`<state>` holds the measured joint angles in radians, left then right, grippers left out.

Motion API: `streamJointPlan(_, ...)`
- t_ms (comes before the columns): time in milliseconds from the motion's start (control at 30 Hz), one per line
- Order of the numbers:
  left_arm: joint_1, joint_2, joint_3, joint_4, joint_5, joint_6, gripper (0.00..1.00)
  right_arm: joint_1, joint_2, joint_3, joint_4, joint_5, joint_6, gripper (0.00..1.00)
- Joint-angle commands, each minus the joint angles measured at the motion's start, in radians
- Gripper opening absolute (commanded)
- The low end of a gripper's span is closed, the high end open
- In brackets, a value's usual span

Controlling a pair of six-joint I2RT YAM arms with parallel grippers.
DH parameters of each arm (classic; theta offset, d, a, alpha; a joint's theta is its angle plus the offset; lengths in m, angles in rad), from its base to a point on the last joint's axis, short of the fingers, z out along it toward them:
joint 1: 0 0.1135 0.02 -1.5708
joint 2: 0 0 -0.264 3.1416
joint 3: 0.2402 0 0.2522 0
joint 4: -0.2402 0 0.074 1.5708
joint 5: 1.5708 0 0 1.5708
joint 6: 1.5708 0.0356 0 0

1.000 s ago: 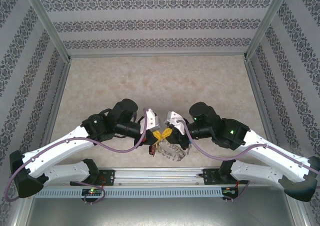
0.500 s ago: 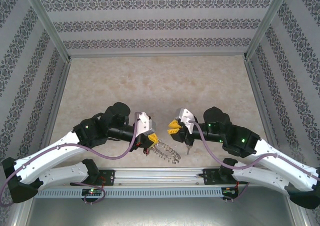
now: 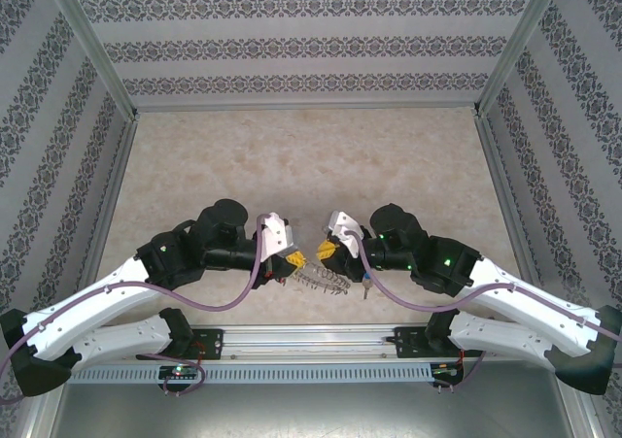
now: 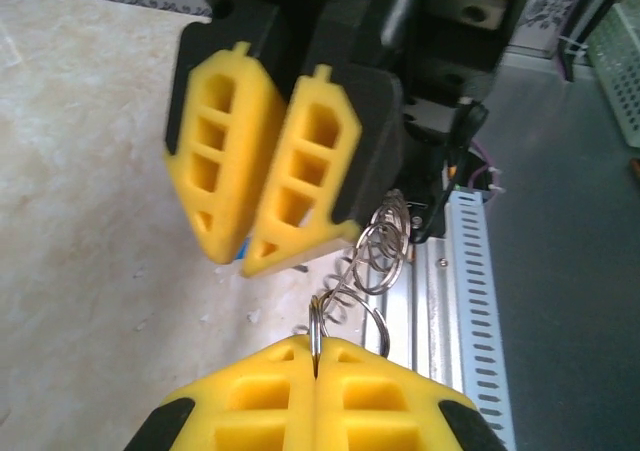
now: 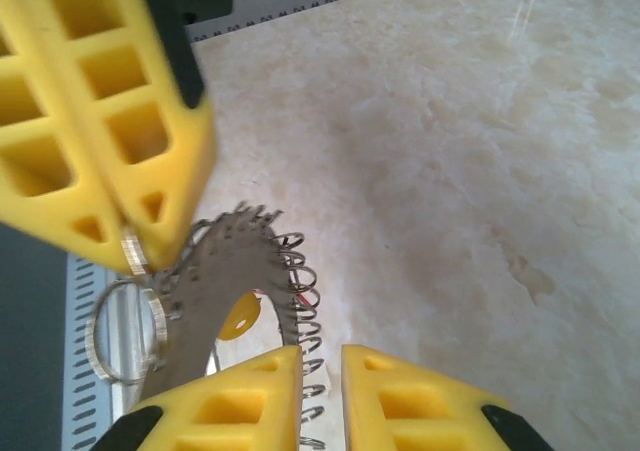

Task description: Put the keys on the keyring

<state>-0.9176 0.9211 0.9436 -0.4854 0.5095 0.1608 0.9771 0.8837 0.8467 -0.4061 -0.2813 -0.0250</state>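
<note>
— How are the left fingers (image 4: 250,406) set?

— They are pressed flat together on one thin wire loop (image 4: 316,321) at the rim of the keyring (image 5: 212,286), and no gap is seen between them. The hold is taken on wire alone, at the very tips.

— And the right fingers (image 5: 235,411)?

— They are parted a little. Wire loops of the fringe are seen in the gap, but nothing is gripped. They are placed at the fringe of loops, facing the left pair.

— Where is the keyring itself?

— It appears to be held tilted between the two pairs, over the near part of the counter (image 3: 292,166) and close to the slotted rail (image 4: 475,301). A yellow cap (image 5: 240,321), probably a key's, is seen through its central hole. Whether that key is threaded cannot be told.

— What could be spoiled from here?

— The ring could be swung or twisted about the single pinched loop if it is nudged by the right fingers, since it is steadied by nothing else. The loop could be pulled out of so thin a pinch and the ring dropped toward the rail, where small parts could be lost in the slots. A springy loop could also be snagged on a right finger and bent. If the parted fingers are closed on the fringe rather than on a key, neighbouring loops could be crushed together.
</note>
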Motion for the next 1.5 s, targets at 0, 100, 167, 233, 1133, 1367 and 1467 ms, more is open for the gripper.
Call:
streamJointPlan(0, -0.018, -0.007, 0.011, 0.055, -0.054, 0.037, 0.00, -0.007, -0.013, -0.003, 0.032, -0.039, 0.014, 0.23)
streamJointPlan(100, -0.018, 0.002, 0.017, 0.056, -0.060, 0.041, 0.00, -0.006, -0.023, -0.009, 0.030, -0.022, 0.016, 0.46)
streamJointPlan(167, -0.018, 0.012, 0.025, 0.045, -0.065, 0.043, 0.00, -0.006, -0.036, -0.014, 0.026, -0.007, 0.023, 0.62)
streamJointPlan(233, -0.018, 0.018, 0.030, 0.039, -0.066, 0.044, 0.00, -0.006, -0.057, -0.023, 0.026, 0.000, 0.029, 0.69)
streamJointPlan(1133, -0.018, 0.047, 0.046, 0.050, -0.080, 0.045, 0.00, 0.017, -0.010, -0.087, 0.081, -0.022, -0.001, 0.51)
streamJointPlan(1367, -0.017, 0.062, 0.055, 0.042, -0.129, 0.037, 0.00, 0.020, -0.011, -0.083, 0.067, 0.031, -0.018, 0.10)
streamJointPlan(1467, -0.017, 0.074, 0.066, 0.021, -0.163, 0.034, 0.00, 0.024, -0.019, -0.077, 0.068, 0.067, -0.027, 0.00)
